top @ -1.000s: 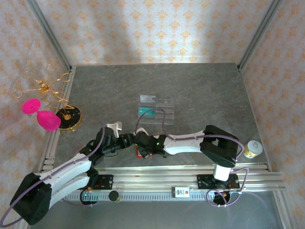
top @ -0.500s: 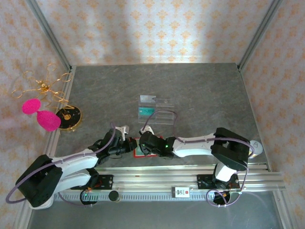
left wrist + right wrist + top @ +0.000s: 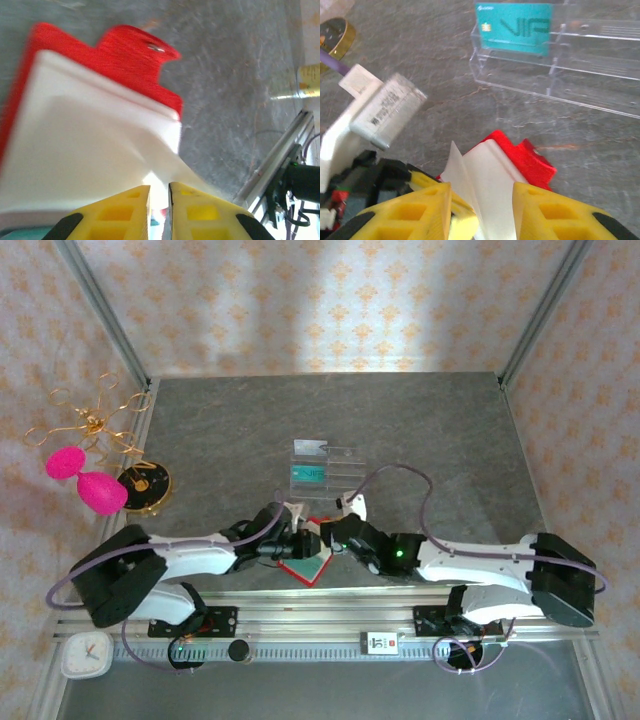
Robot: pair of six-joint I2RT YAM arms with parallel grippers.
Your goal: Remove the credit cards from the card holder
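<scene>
left gripper [image 3: 159, 197] near-closed at card holder [image 3: 135, 65] lining, grip unclear | right gripper [image 3: 481, 200] apart | best: pin holder, slide teal card [image 3: 306, 567] straight out

Top camera looked down from behind my bases, whole bench [image 3: 430, 430] in frame. Left wrist camera sat tight on the card holder [image 3: 131, 56]. Right wrist camera looked forward, close; shared that holder, plus clear tray [image 3: 580, 75] with top.

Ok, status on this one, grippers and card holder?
Left gripper nearly closed at edge of card holder, grip unclear. Right gripper open, well above the holder. Teal card stands in clear tray. Both arms crowd the holder.
</scene>
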